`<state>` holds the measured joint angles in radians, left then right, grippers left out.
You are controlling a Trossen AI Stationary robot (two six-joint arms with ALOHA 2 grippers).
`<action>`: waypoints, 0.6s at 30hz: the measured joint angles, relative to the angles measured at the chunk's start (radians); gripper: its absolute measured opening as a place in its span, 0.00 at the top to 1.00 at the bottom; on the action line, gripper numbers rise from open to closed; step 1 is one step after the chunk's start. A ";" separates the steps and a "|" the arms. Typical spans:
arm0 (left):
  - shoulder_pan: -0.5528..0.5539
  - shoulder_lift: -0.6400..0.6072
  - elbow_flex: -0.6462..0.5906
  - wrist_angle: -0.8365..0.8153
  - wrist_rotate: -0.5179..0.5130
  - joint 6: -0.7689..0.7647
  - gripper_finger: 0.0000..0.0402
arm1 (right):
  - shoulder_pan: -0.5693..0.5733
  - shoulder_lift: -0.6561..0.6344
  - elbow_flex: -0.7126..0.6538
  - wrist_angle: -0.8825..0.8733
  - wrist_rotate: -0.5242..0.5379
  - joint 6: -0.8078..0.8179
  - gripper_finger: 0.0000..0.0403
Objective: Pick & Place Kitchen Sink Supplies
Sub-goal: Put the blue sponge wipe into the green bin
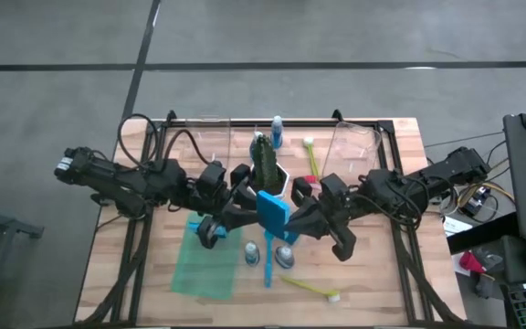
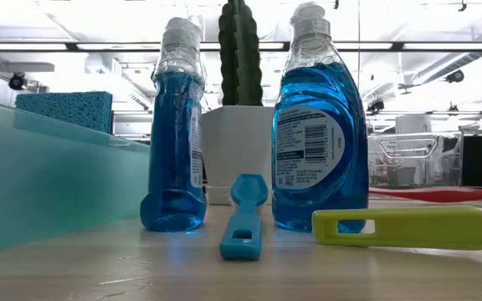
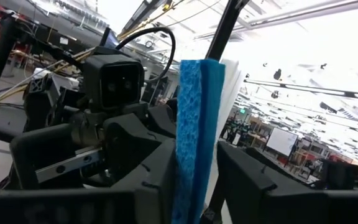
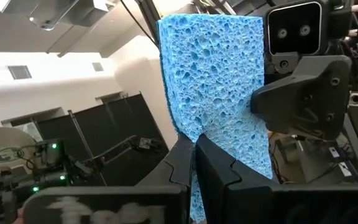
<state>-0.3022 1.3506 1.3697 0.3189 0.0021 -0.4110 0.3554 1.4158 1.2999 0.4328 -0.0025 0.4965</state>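
Pinching the light blue sponge [image 4: 216, 93] at its lower edge, the right gripper [image 4: 194, 155] has its jaws clamped together. The left gripper [image 3: 194, 180] jaws stand apart around the same sponge, one on each face.

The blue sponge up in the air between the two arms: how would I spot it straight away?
Start at the cactus in its white pot mid-table. Just in front of it the two arms meet, and the blue sponge stands on edge between the left hand and the right hand, which is shut on it. Unlike the bottles and brushes below, it is off the table.
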 joint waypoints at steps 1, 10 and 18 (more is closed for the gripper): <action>0.000 0.000 0.000 -0.002 0.000 0.000 0.77 | -0.002 0.000 0.000 0.000 -0.001 0.000 0.97; 0.001 -0.004 0.000 -0.005 0.004 -0.008 0.91 | -0.008 0.000 0.000 0.006 0.000 0.002 0.97; 0.000 -0.028 0.000 -0.015 0.004 -0.010 0.93 | -0.010 -0.002 0.000 0.013 0.006 0.019 0.87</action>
<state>-0.3021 1.3228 1.3697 0.3043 0.0059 -0.4211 0.3457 1.4142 1.2995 0.4462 0.0040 0.5153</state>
